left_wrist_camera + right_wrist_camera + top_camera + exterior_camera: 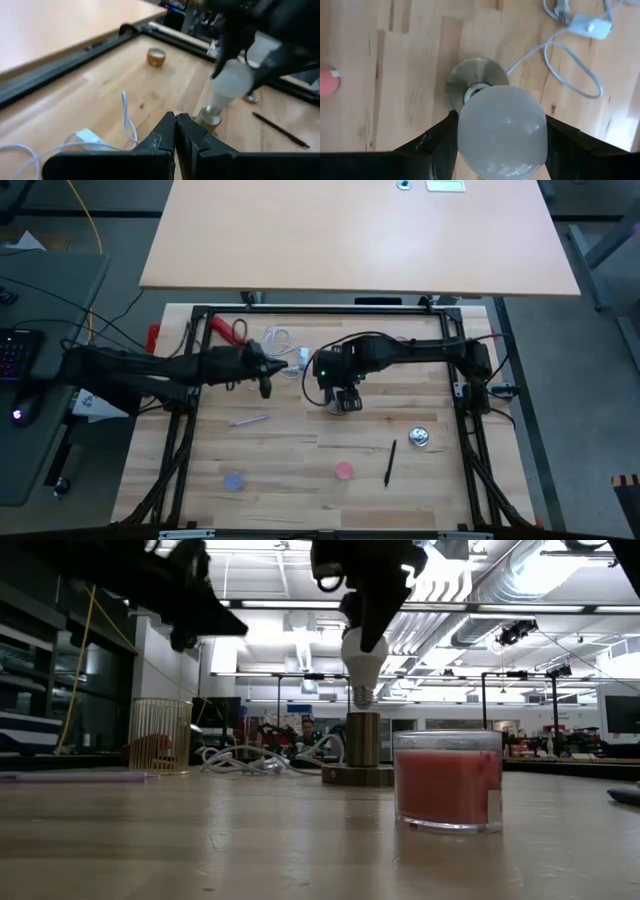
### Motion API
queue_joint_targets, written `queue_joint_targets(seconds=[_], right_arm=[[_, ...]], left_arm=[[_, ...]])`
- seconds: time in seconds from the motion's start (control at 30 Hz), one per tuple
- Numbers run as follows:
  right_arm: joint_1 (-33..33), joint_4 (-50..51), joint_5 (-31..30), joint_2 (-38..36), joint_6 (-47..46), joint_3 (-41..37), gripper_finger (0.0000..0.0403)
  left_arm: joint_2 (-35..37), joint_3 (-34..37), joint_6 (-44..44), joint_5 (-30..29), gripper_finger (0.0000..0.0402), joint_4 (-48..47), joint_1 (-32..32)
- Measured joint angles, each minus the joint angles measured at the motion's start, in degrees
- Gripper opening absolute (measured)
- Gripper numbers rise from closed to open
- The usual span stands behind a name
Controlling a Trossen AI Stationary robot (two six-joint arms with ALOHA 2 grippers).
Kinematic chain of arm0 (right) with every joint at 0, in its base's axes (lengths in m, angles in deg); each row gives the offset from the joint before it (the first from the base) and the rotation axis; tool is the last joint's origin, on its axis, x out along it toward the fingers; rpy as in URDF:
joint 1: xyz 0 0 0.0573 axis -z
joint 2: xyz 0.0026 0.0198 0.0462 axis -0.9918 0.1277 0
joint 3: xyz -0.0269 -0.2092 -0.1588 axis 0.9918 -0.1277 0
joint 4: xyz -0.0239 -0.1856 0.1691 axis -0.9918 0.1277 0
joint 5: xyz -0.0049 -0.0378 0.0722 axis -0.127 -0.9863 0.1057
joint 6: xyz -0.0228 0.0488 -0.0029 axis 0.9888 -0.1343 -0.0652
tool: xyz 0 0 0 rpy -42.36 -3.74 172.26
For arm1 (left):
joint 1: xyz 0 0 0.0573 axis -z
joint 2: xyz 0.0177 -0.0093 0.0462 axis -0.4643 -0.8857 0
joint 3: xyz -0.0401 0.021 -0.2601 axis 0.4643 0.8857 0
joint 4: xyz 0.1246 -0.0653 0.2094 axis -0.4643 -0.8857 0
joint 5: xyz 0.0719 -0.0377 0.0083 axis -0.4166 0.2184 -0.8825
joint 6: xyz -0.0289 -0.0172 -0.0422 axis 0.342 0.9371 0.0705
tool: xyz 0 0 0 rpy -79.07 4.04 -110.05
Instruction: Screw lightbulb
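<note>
Right gripper (364, 625): fingers closed around the globe of the lightbulb (363, 655), held upright with its silvery screw base pointing down. Position: directly above the socket stand (361, 752), base tip just short of the socket mouth, not yet seated by the look of the low view.

Left gripper (175, 131): fingers pressed together, empty, raised off the table beside the stand, on the cable side.

Step in hand, as judged: lining up the bulb over the socket before threading. Next move likely calls for a short straight descent with the base centred on the opening, then rotation about the vertical axis.

Clearances: white cable (285, 345) lay just beside the stand; pink cup (448, 778) stood well apart nearer the front; black pen (390, 462) and shiny disc (421, 438) lay well apart. Room about the stand appeared open; the left arm was the nearest obstacle.
</note>
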Motion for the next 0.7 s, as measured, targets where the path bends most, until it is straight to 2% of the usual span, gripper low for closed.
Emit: queue_joint_targets(seconds=[0.23, 0.33, 0.57, 0.7], right_arm=[[-0.82, -0.21, -0.81, -0.02, -0.94, -0.17, 0.0229], [-0.58, -0.17, -2.20, -0.02, -1.01, -0.20, 0.0229], [-0.11, 0.56, -1.48, -0.02, -1.51, -0.20, 0.0229], [-0.16, 0.14, -0.20, -0.02, -1.60, -0.20, 0.0229]], left_arm=[[-14.95, -0.75, 0.81, 2.68, 0.0000, 15.07, 1.88], [-20.27, -2.21, 0.83, 3.93, 0.0000, 16.33, 2.39], [-29.30, -6.61, -1.00, 9.62, 0.0000, 17.92, 3.94], [-32.93, -8.24, -2.34, 10.95, 0.0000, 19.28, 4.90]])
